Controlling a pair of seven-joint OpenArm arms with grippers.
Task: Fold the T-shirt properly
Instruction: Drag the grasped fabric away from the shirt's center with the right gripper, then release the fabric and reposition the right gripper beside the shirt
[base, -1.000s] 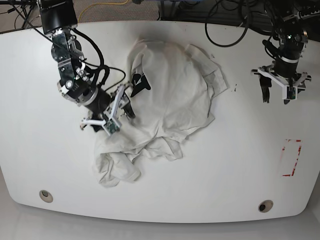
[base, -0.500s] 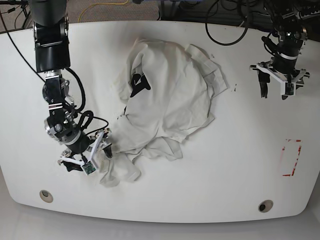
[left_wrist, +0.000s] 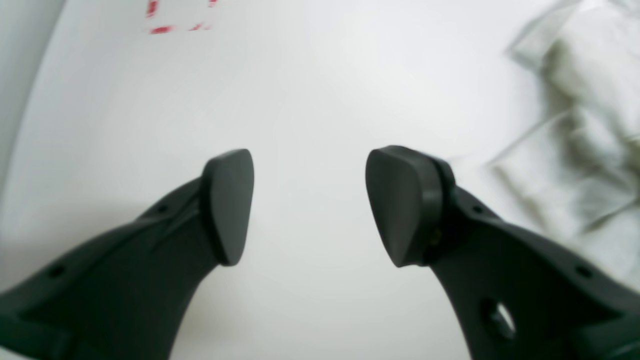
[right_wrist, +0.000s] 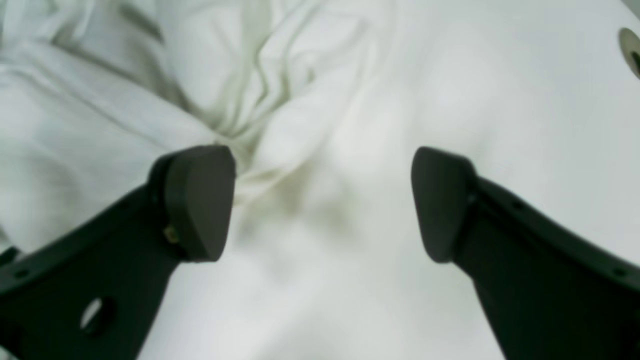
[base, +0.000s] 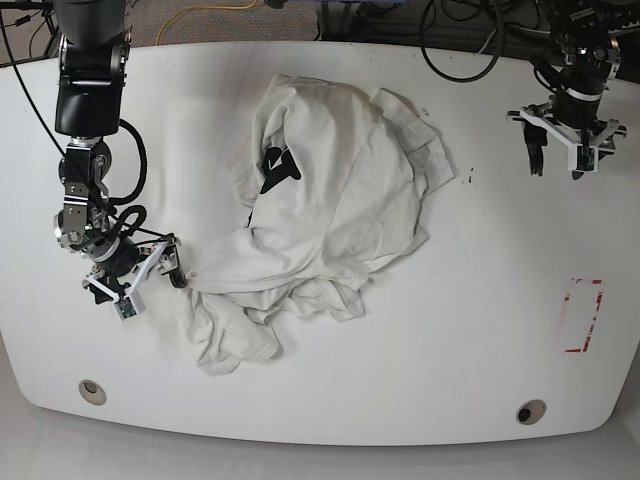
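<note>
Right gripper (base: 135, 278) spread, empty, just beside T-shirt (base: 330, 190) edge; left gripper (base: 563, 150) parted, empty, well apart.

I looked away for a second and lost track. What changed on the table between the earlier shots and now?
The right gripper dragged a fold of the crumpled cream cotton T-shirt toward the table's left edge, then let go; its jaws now stand open beside the cloth. The left gripper stayed open and empty, apart from the shirt.
</note>
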